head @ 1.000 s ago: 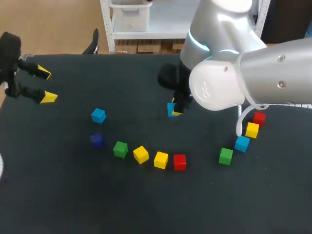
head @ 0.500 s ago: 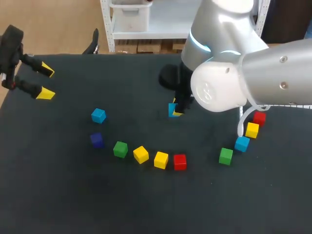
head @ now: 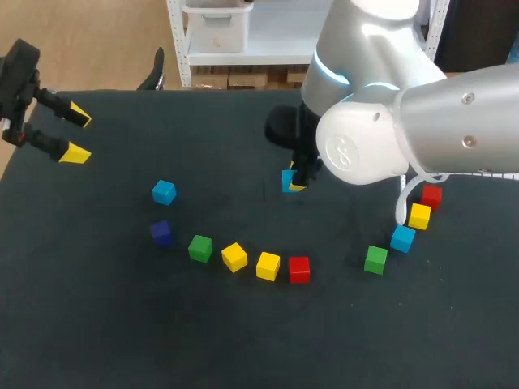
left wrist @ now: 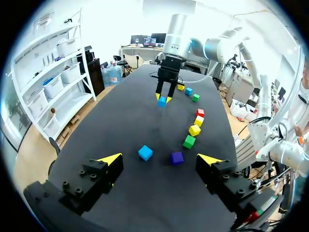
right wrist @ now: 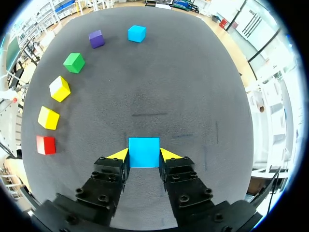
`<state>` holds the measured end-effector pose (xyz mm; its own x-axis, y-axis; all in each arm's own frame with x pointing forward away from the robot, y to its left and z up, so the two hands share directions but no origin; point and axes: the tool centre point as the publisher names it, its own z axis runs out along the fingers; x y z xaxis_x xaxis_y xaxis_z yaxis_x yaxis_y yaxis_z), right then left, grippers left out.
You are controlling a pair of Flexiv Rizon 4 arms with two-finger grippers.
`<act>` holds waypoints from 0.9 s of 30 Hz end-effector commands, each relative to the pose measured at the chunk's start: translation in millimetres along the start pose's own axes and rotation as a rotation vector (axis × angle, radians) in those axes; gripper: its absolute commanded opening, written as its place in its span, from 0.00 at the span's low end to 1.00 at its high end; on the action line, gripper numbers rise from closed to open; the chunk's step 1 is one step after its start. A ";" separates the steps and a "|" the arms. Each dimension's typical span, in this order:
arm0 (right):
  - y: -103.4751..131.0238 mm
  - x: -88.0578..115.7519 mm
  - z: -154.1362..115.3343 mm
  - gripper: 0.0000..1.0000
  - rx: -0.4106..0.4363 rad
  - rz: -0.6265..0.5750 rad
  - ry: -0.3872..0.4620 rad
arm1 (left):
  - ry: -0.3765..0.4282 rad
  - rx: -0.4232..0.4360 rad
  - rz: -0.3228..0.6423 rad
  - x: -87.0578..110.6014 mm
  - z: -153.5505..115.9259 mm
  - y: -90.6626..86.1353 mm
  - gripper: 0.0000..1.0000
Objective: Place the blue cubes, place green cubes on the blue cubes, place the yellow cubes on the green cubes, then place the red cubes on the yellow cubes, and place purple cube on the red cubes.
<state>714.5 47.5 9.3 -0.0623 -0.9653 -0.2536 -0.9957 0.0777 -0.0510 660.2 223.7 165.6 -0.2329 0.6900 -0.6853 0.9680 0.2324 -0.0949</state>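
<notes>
Three cameras, one dark table [head: 122,324]
Head looks down from behind; left wrist views from afar, right wrist close above, sharing the small blue cube [head: 286,180].

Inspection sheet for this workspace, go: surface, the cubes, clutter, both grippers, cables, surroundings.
Surface: dark table, flat and matte.
Job's things: held blue cube between the right arm's fingers; loose blue cubes, green cubes, yellow cubes, red cubes, purple cube; none stacked.
Clutter: nothing seen.
Grippers: left gripper open and empty; right gripper shut on the held blue cube.
Cables: white cable loops down from the right arm, near the red and yellow cubes.
Surroundings: nothing seen reaching over the table.
</notes>
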 end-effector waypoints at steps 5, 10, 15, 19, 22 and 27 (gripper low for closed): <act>9.8 5.6 5.8 0.00 -0.009 0.015 -0.017 | 0.000 0.003 0.003 0.2 -0.2 1.4 1.00; 12.4 6.6 11.9 0.00 -0.021 0.024 -0.021 | 0.000 0.003 0.003 0.2 -0.2 1.4 1.00; 12.2 5.6 13.6 0.00 -0.026 0.027 -0.023 | 0.000 0.003 0.003 0.2 -0.2 1.4 1.00; 11.7 3.9 14.6 0.00 -0.030 0.019 -0.021 | 0.000 0.003 0.003 0.2 -0.2 1.4 1.00; 11.4 3.6 15.7 0.00 -0.032 0.017 -0.019 | 0.000 0.003 0.003 0.2 -0.2 1.4 1.00; 11.1 2.6 17.3 0.00 -0.036 0.014 -0.018 | 0.000 0.003 0.003 0.2 -0.2 1.4 1.00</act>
<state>702.0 49.2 -7.7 -0.0761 -0.9598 -0.2701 -0.9963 0.0842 -0.0186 660.0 223.6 166.2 -0.2331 0.6905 -0.6847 0.9679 0.2325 -0.0951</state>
